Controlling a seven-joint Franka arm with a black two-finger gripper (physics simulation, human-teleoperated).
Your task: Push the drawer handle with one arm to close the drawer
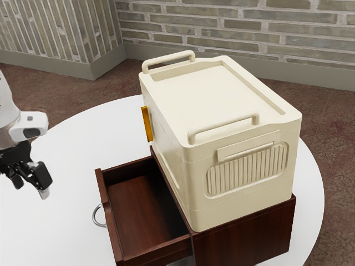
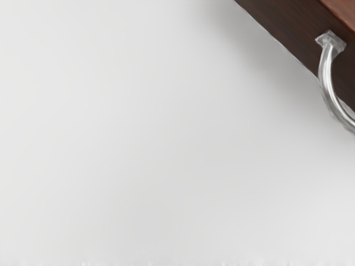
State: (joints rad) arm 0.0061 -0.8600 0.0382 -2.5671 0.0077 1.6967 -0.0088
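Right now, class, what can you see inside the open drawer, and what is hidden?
Inside the drawer, a bare wooden floor shows. Anything farther back, within the cabinet beneath the cream box, is covered and cannot be seen.

Smooth white tabletop (image 2: pixel 122 144) on near side, with soft grey shadow (image 2: pixel 258 50) alongside dark brown wooden drawer front (image 2: pixel 291 27), far side, long edge running left to right. Fixed to near face of it, shiny silver metal handle (image 2: pixel 325 77), left end on squarish mount (image 2: pixel 331 41), bowing out toward near side over white surface and curving off right, out of view. Redder brown along top edge (image 2: pixel 345 10) of drawer front.
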